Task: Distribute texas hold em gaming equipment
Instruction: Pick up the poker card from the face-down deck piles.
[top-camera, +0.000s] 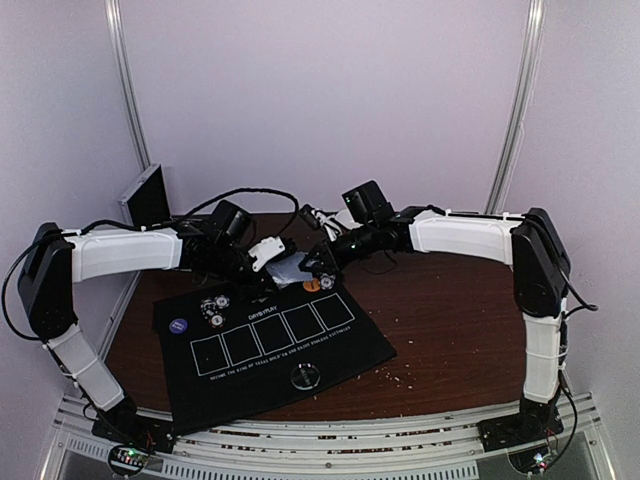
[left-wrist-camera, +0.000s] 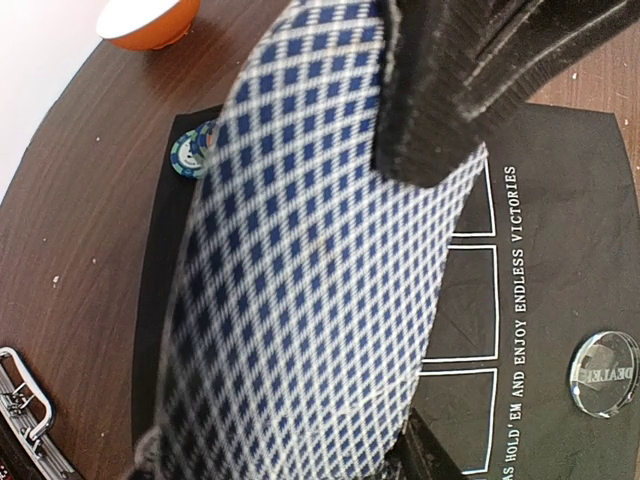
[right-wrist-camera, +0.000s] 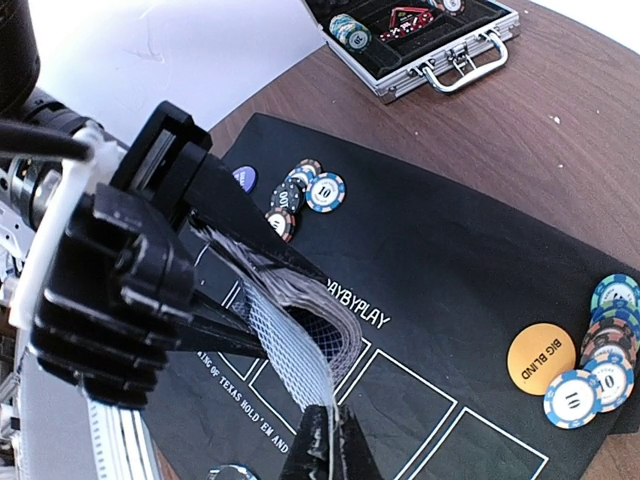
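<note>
You have the deck (left-wrist-camera: 300, 280) clamped flat between the foam-padded fingers (left-wrist-camera: 440, 90) of the left end effector (top-camera: 266, 260). It is raised over the far edge of the black mat (right-wrist-camera: 430, 270), so its free edge is offered to the other arm. In the left wrist view the blue-and-white diamond back fills the centre of the frame and bows slightly, which suggests a thin, springy stack of coated card. Your right end effector (right-wrist-camera: 333, 452), at the bottom of its own view, is pressed together on the lower edge of the top card (right-wrist-camera: 300, 370), which curls away from the grey-edged pile above it. My read is that the step in hand is drawing one card off to deal. The mat looks like soft, matte fabric printed with a row of white boxes, and should make a non-slip landing place. Striped chips (right-wrist-camera: 305, 190) lie in a loose cluster at the upper centre of the right wrist view. More sit at the right edge beside a smooth orange disc (right-wrist-camera: 535, 357) marked BIG BLIND. A clear, glassy dealer disc (left-wrist-camera: 603, 372) rests on the mat at the lower right of the left wrist view. The metal-trimmed case (right-wrist-camera: 420, 40) lies open on the brown wood-grain surface (right-wrist-camera: 560, 130) at the top.
</note>
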